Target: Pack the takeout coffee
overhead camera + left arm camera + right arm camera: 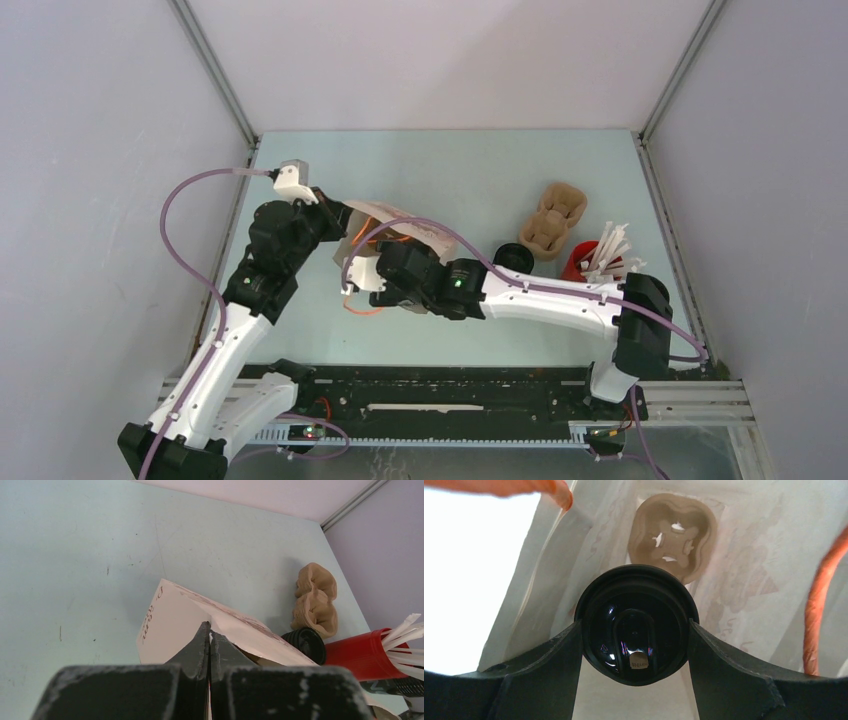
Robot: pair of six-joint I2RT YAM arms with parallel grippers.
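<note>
The left fingers (197,650) are clenched tight on an edge of the white paper bag with orange handles (170,622), the paper pinched between them. The bag is out on the pale blue-green counter (450,170).

Over to the right arm: it reaches straight into the bag's mouth. The right fingers (549,670) are grasping the black lidded disposable cup (636,625), one finger pressed to each side of it. So the cup is inside the bag, with white paper walls all round it and an orange handle (819,595) curving past on the right. Beyond the cup a brown blotchy shape (671,535) shows against the paper, and what it is cannot be told.

Out on the counter, a second black round cup (515,257) sits just beside the brown moulded-pulp cup carrier (553,220). The red cup of white sticks (590,262) stands near both.
</note>
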